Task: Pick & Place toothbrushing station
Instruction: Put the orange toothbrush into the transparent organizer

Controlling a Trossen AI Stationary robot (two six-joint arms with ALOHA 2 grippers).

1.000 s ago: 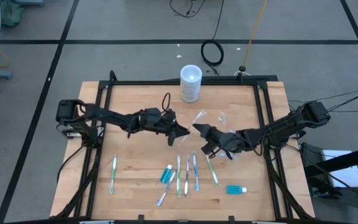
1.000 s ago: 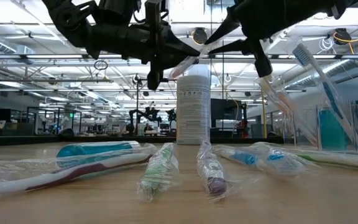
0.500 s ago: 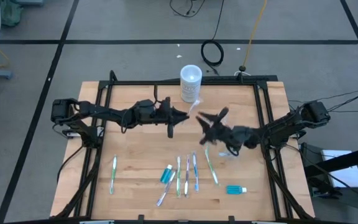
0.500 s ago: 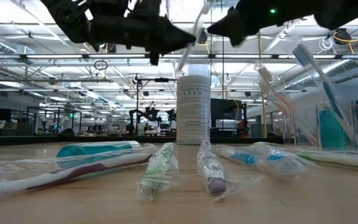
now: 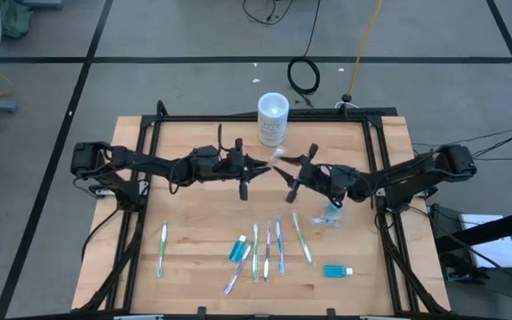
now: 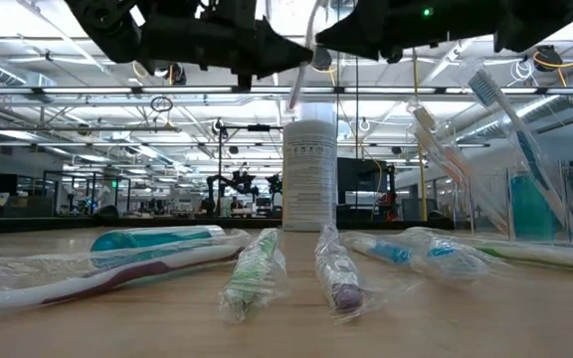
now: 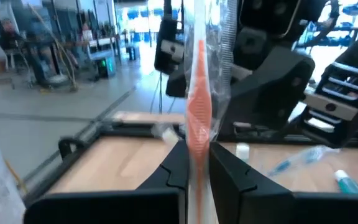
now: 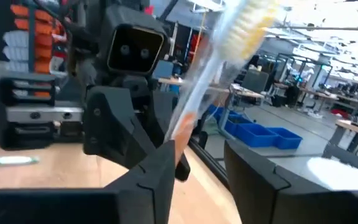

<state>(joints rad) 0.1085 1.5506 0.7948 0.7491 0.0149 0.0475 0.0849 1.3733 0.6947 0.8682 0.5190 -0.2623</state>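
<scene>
One wrapped orange toothbrush (image 7: 197, 118) hangs mid-air between your arms, long axis roughly upright above the surface (image 5: 194, 240), left gripper (image 5: 258, 168) jaws clamping it, right gripper (image 5: 290, 169) jaws apart around it.

You can't see either hand in full from worktop height: the top edge cuts off the left hand (image 6: 267, 50) and the right hand (image 6: 351, 35). The wrapped toothbrush (image 7: 197, 118) runs out of the left wrist view at both ends. Its bristles (image 8: 250, 22) are blurred in the right wrist view.
</scene>
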